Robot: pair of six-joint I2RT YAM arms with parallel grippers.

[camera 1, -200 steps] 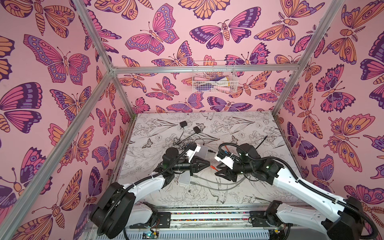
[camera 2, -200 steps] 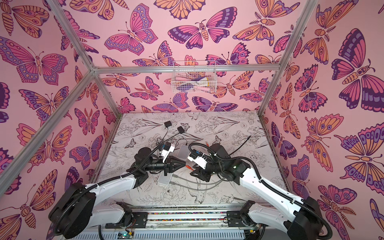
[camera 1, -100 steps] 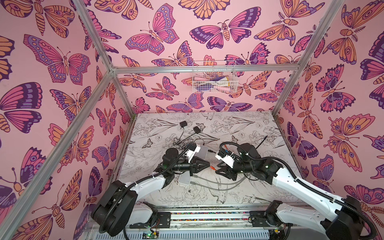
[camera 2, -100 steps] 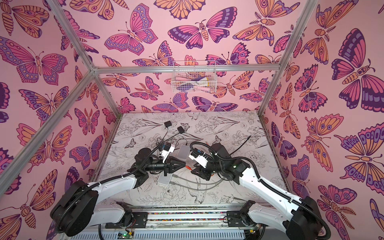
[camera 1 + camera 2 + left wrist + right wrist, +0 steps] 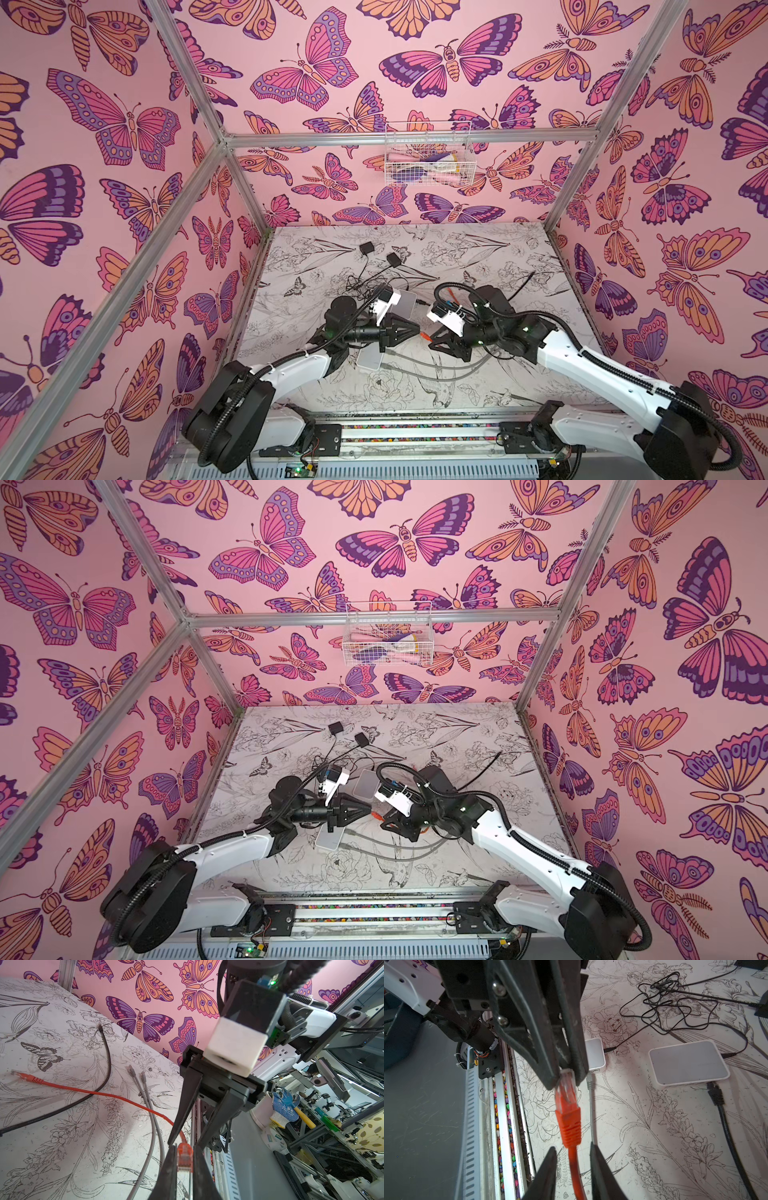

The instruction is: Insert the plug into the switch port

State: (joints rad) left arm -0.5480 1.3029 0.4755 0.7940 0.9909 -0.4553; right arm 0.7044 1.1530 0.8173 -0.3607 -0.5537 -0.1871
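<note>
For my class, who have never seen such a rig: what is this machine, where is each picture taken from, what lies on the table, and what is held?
Two robot arms work over a flower-printed table. Two pictures look down from above; two come from cameras on the arms' wrists. On the table lie a near white box, a far white box, grey cables and a black cable. The left tool is shut on the orange plug; the right tool stands open either side of its cable.

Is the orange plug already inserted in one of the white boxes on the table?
No, the left pincer holds the orange plug above the table, away from the small white box and the large white box.
</note>
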